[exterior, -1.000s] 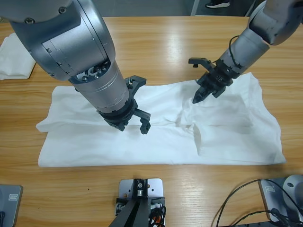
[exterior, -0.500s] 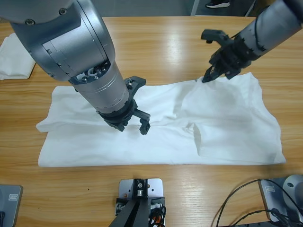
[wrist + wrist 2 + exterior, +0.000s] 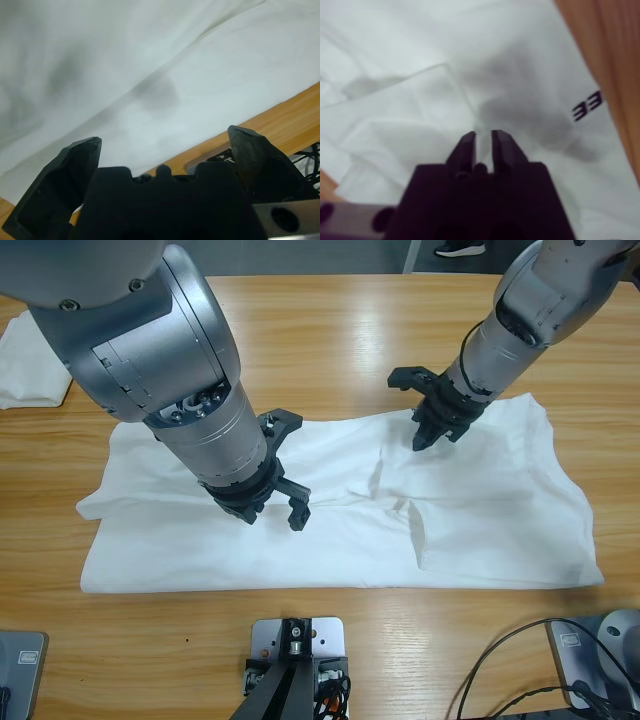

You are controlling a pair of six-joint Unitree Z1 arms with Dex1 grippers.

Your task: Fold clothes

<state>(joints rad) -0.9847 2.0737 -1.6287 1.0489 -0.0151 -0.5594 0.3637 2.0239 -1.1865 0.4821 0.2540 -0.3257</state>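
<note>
A large white T-shirt (image 3: 480,500) lies spread along the table, creased near its middle. My left gripper (image 3: 292,472) hangs open over the shirt's centre-left. In the left wrist view its jaws (image 3: 165,142) stand wide apart above the white fabric (image 3: 150,60), with nothing between them. My right gripper (image 3: 420,440) points down at the shirt near its far edge, right of centre. In the right wrist view its jaws (image 3: 483,134) are shut to a thin slit just above the cloth (image 3: 395,115). A small black print (image 3: 587,107) marks the shirt by the edge.
A second white cloth (image 3: 30,365) lies folded flat at the table's far left. Bare wooden tabletop (image 3: 330,330) stretches behind the shirt, and a narrow strip runs along the front edge. Black cables (image 3: 520,680) trail at the front right.
The right gripper lifted off the shirt toward the far right, then came back down onto it near the far edge. The left gripper shifted slightly left and toward the front, still open.
</note>
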